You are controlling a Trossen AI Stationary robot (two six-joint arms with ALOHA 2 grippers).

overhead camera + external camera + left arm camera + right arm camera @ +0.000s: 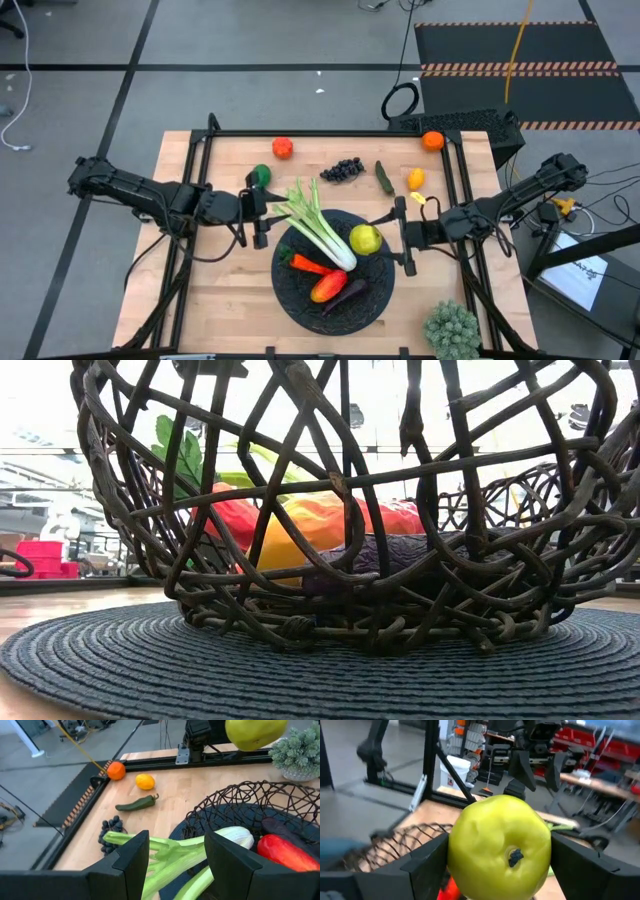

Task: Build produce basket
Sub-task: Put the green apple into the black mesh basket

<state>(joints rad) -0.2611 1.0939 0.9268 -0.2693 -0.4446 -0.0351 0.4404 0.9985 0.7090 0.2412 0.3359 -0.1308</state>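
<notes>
Right pincer [392, 236] clamps a yellow-green fruit [365, 239] over the basket's [300, 297] three-o'clock rim for dropping; left pincer [268, 215] stands apart clear of the leek [318, 226].

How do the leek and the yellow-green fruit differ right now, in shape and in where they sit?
The leek is long, white and green; the yellow-green fruit is round. The leek lies across the basket rim, its leafy end sticking out over the table; the fruit is over the basket's right side. The left tool is empty, clear of the leek; the right tool is shut on the fruit. Both are at the basket.
</notes>
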